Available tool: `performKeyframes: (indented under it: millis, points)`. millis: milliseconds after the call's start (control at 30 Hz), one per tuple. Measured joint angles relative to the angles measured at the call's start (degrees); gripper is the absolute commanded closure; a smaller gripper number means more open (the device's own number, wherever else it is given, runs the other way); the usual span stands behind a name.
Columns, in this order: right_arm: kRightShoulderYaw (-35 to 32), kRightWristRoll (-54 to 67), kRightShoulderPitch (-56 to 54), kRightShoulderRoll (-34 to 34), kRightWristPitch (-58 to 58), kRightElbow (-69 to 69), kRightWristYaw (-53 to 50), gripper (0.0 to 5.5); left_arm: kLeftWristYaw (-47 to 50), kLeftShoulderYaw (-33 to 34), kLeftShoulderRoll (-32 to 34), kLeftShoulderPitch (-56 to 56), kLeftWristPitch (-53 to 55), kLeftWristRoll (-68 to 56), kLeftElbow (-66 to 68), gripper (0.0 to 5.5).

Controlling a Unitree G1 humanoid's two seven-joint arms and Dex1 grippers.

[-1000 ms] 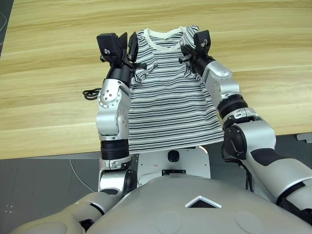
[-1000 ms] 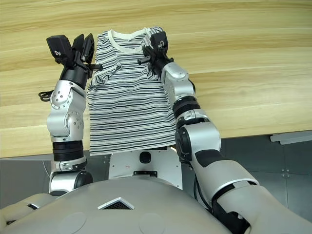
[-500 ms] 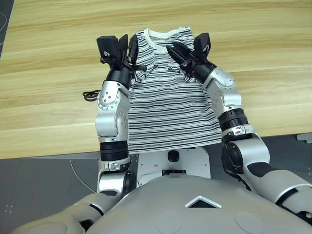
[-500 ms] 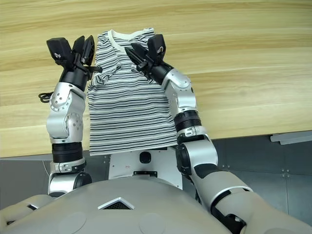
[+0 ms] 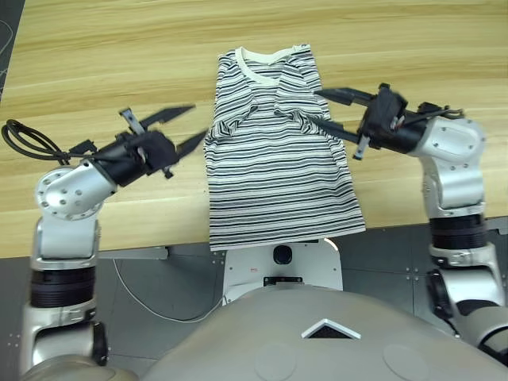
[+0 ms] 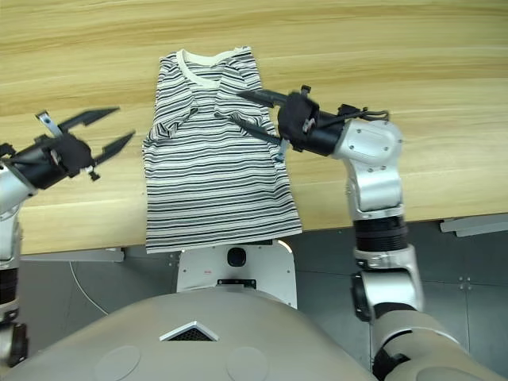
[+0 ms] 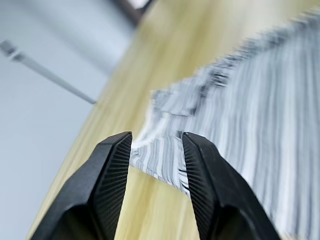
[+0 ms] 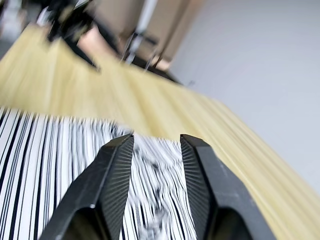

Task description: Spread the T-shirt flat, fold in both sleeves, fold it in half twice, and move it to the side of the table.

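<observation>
Head views. Striped black-and-white short-sleeved T-shirt [image 5: 274, 171] lies face up on the light wooden plank table [image 5: 95, 63], centred in front of the robot. Cream ribbed collar [image 5: 266, 70] points to 12 o'clock. The hem [image 5: 282, 230] is at 6 o'clock and hangs slightly past the near table edge. Outline is a narrow upright rectangle, with no sleeve sticking out on either side. Rumpled folds of cloth lie across the chest, one near each side edge, and the lower half is smooth.

Left gripper [image 5: 200, 121]: at 9 o'clock of the shirt, level with the chest folds, over bare wood. Its two black fingers point towards 3 o'clock and are partly open, holding nothing. The tips are just beside the shirt's left edge and not touching it. The left wrist view confirms this: ribbed pads [image 7: 112, 175] are parted, with the striped edge and a strip of wood seen between them.

Right gripper [image 5: 311, 105]: comes in from 3 o'clock, fingers pointing to 9 o'clock and also partly open, holding nothing. The tips overlap the shirt's right chest fold. They hover above the cloth and do not touch it. The right wrist view shows parted pads [image 8: 117, 180] with blurred stripes between them.

Grey floor [image 5: 143, 278] shows at 6 o'clock below the table edge.
</observation>
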Motion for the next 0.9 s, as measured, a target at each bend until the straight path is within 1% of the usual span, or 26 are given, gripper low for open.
performKeyframes:
  millis: [33,67,100,133,200,267,300,333,367,400,467,500,633,767,900]
  points:
    - [1.47,-0.91,4.71,-5.2,-2.22,0.0,4.01,3.02,-2.38,-1.46,2.23,2.3,-5.2,1.17,1.19,2.94]
    - [2.09,-1.06,6.72,-7.23,-3.48,0.07,5.76,2.9,-3.13,-2.52,2.7,3.35,-8.13,1.71,1.82,2.9]
    - [2.66,-1.37,7.95,-9.06,-4.3,0.02,7.06,2.66,-4.14,-3.73,3.15,4.24,-9.93,1.55,1.96,2.9]
    - [3.36,-1.5,9.08,-11.92,-5.14,-0.33,8.99,2.49,-6.89,-6.1,5.59,6.77,-12.68,1.51,2.18,2.9]
    - [3.98,-1.9,9.89,-15.68,-5.5,-0.53,11.25,2.49,-10.15,-9.55,8.47,11.23,-15.44,2.41,3.13,2.9]
    - [4.36,-1.92,9.83,-18.2,-6.16,-0.66,13.06,2.49,-10.27,-10.77,9.16,11.34,-18.21,4.37,3.18,2.9]
    - [4.58,-2.01,9.77,-19.11,-6.68,-0.64,13.53,2.31,-9.98,-11.12,9.17,11.06,-19.73,5.43,3.24,2.9]
    - [4.88,-2.57,9.42,-19.71,-7.91,-0.27,13.6,2.2,-9.5,-11.44,9.17,10.43,-21.72,6.91,3.46,2.9]
    - [5.21,-3.15,8.91,-19.77,-9.44,0.43,13.51,1.97,-8.95,-11.61,9.16,9.94,-23.66,8.21,3.85,2.7]
    - [5.43,-3.55,8.55,-19.79,-10.62,0.96,13.38,1.83,-8.37,-11.72,9.13,9.69,-25.01,9.0,4.38,2.66]
    - [6.04,-5.61,7.86,-20.1,-13.64,2.88,12.89,1.41,-6.76,-12.14,9.12,9.23,-28.28,11.39,6.12,2.29]
    - [6.28,-7.03,7.82,-20.23,-15.99,3.92,12.14,1.39,-5.61,-12.17,9.09,9.02,-29.96,13.41,6.85,2.21]
    - [8.76,-14.31,7.6,-20.27,-26.85,9.17,8.06,1.39,-0.16,-11.85,8.72,7.64,-35.67,21.93,11.16,2.21]
    - [10.8,-19.08,7.35,-20.27,-34.85,10.33,4.1,1.39,4.5,-11.76,8.72,6.79,-40.16,28.98,14.49,2.21]
    - [12.84,-24.4,5.86,-20.32,-41.59,13.76,-0.29,1.39,11.11,-11.64,7.8,4.16,-44.21,38.4,17.21,2.21]
